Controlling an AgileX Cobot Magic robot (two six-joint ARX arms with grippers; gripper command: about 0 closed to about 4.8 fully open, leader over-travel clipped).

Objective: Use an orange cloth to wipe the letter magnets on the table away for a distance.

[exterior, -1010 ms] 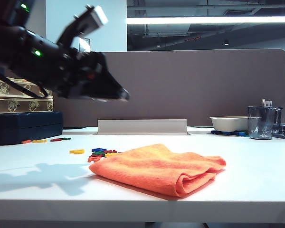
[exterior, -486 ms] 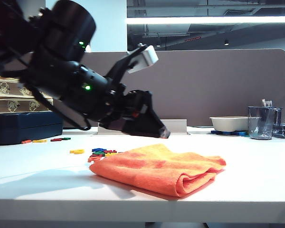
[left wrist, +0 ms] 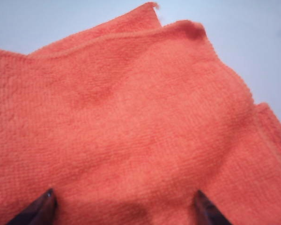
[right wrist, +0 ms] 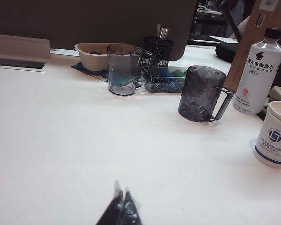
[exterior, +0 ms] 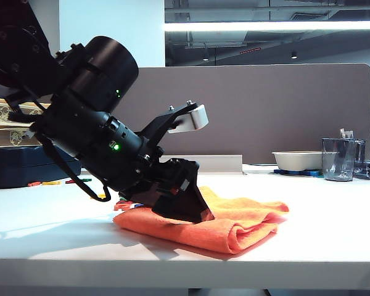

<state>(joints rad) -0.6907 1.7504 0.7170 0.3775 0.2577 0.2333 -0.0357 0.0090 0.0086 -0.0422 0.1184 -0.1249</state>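
The left gripper, fingers apart, straddles the orange cloth directly beneath; the right gripper, fingers together, sits well away.

Bright overhead strip light, soft shadows, left wrist view slightly blurred

left gripper: spread wide, angled down (low) | right gripper: closed
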